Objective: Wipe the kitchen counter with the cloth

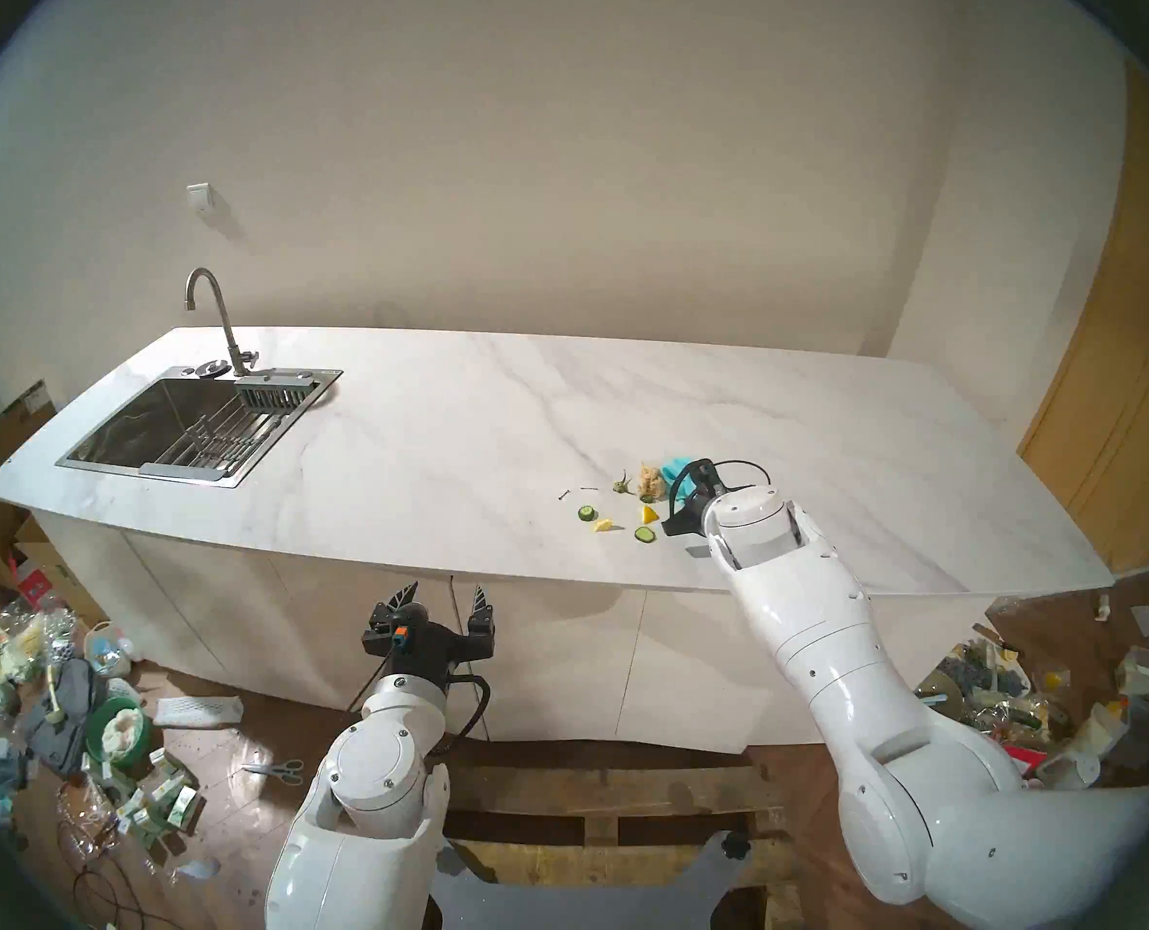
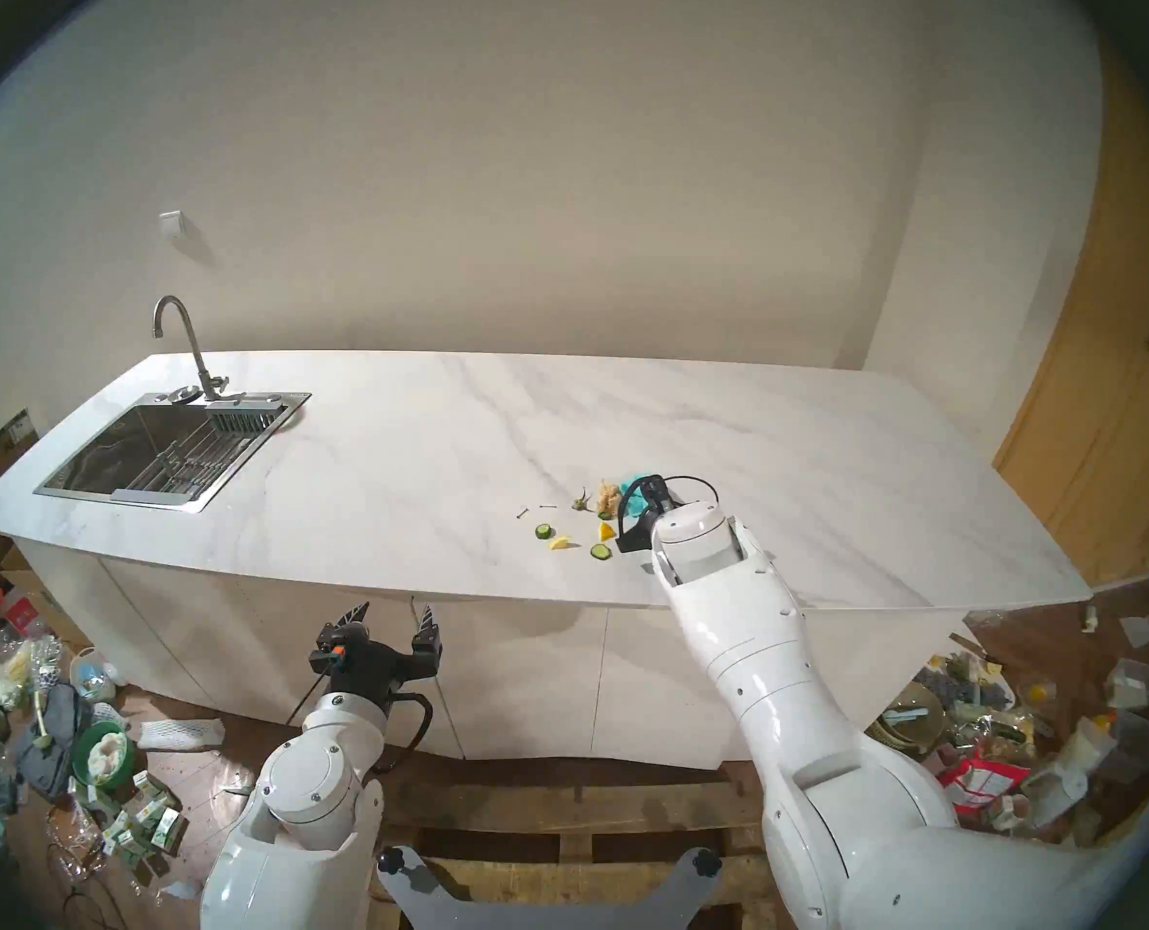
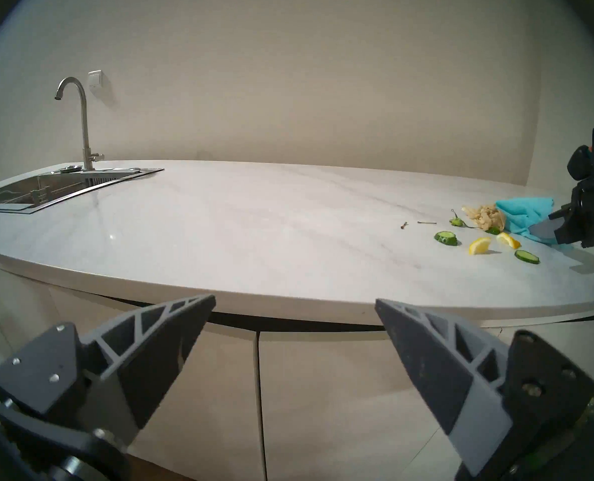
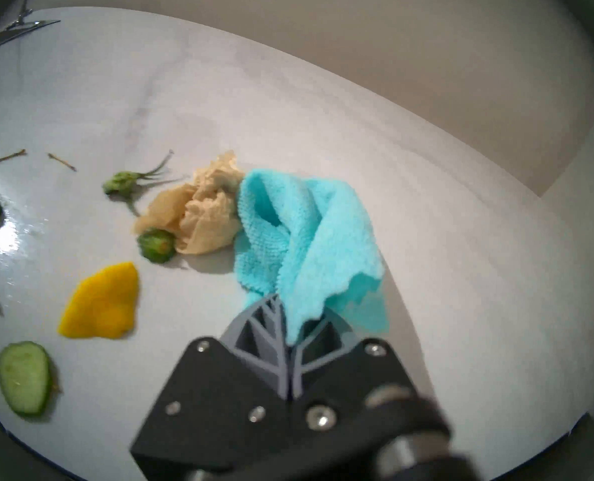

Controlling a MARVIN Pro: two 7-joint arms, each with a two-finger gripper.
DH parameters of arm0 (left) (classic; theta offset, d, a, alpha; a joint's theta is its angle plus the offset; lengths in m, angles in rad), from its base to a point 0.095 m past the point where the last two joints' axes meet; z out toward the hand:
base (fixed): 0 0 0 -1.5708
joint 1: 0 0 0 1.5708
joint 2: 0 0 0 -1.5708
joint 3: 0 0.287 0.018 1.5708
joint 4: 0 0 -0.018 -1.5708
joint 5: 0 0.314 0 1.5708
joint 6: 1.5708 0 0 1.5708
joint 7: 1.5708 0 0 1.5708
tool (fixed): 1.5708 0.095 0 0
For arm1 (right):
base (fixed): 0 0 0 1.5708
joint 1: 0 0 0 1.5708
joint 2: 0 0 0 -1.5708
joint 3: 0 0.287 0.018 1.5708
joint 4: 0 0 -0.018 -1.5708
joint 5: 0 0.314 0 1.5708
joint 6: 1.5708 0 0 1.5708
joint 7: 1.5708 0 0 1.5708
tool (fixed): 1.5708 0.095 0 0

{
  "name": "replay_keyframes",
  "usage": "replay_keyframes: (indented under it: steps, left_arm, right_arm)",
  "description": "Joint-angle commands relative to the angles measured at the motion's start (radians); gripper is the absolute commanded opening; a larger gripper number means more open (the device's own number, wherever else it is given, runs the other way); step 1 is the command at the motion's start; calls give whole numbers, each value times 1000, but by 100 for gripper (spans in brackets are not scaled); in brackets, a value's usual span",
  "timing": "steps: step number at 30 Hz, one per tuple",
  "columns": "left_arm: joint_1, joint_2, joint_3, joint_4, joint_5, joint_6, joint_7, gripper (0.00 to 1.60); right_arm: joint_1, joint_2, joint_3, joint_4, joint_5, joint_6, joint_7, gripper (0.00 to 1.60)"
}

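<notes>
The white marble-look kitchen counter [image 1: 457, 439] runs across the head views, with a steel sink [image 1: 176, 432] and faucet [image 1: 213, 311] at its left end. The turquoise cloth [image 4: 309, 234] lies bunched on the counter's right part [image 1: 675, 469]. My right gripper [image 4: 290, 313] is shut on the cloth's near edge, low over the counter. The cloth's far fold touches a beige paper wad [image 4: 202, 220]. My left gripper [image 1: 444, 596] is open and empty, held in front of the white cabinet fronts below the counter's front edge [image 3: 295, 301].
Left of the cloth lie scraps: a yellow lemon wedge [image 4: 101, 303], cucumber slices [image 4: 25, 376], green stem caps [image 4: 122, 185] and small twigs [image 4: 9, 155]. Litter covers the floor at left [image 1: 55, 694] and right [image 1: 1028, 694]. A wooden door [image 1: 1135, 371] stands at the right.
</notes>
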Motion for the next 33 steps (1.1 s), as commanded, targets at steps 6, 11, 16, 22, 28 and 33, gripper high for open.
replay_keyframes:
  steps: [6,11,16,22,28,33]
  left_arm:
    - [-6,1,3,-26,-1,-6,-4,160]
    - [-6,0,3,-25,-1,-6,-4,160]
    - [-6,0,3,-25,-1,-6,-4,160]
    - [-6,0,3,-25,-1,-6,-4,160]
    - [-7,0,3,-23,-1,-6,-3,160]
    - [-7,0,3,-23,-1,-6,-3,160]
  right_arm:
    - [-77,-89,-62,-90,-1,56,-20,0]
    - [-69,-128,-95,-83,-6,67,-32,0]
    - [-52,-174,-127,-54,-10,69,-53,0]
    - [-18,-234,-154,-4,-13,69,-85,0]
    - [21,-285,-202,60,-5,61,-118,0]
    - [52,-330,-229,122,7,56,-145,0]
